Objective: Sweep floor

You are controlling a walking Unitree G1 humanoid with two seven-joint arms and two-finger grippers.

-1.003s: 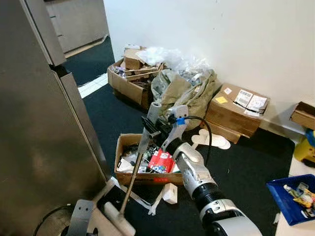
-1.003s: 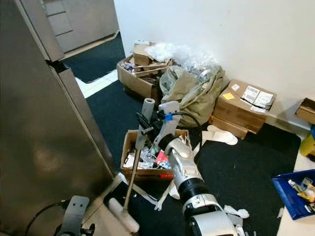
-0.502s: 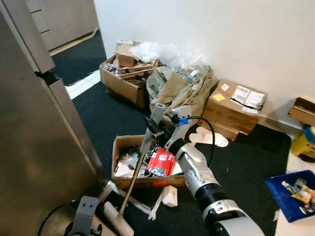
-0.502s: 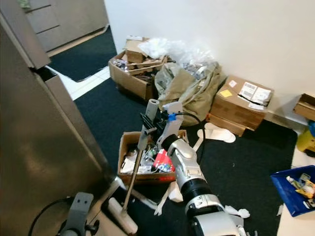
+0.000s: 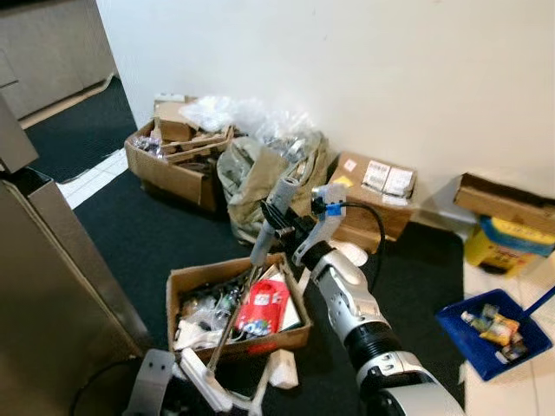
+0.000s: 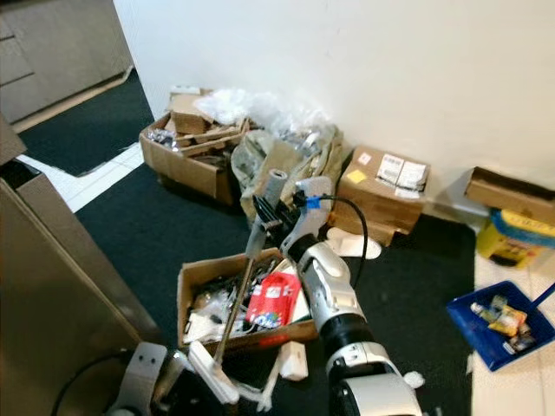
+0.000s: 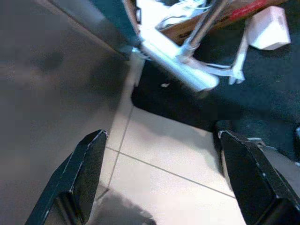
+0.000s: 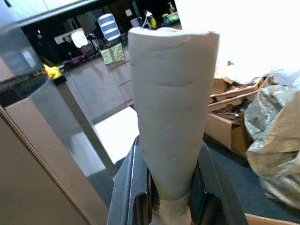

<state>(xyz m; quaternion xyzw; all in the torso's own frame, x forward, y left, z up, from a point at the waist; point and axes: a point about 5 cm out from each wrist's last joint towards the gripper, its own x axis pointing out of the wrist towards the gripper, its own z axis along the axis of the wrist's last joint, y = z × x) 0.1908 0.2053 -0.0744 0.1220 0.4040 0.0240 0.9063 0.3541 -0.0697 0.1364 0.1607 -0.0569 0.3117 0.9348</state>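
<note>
Your view has swung right off the steel cabinet, right gripper (image 5: 276, 227) fingers still clamped on the grey-handled broom (image 5: 245, 279), head at 7 o'clock of the open cardboard box (image 5: 232, 305); left gripper (image 7: 161, 183) fingers wide, empty.

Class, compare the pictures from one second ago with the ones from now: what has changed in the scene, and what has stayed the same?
Mostly the camera has swung to the robot's right: the wall boxes, the yellow bin and the blue tray now show further left. The right gripper stays shut on the broom handle, whose head remains on the floor beside the open cardboard box. The left gripper still hangs open. Nothing was picked up or let go.
</note>
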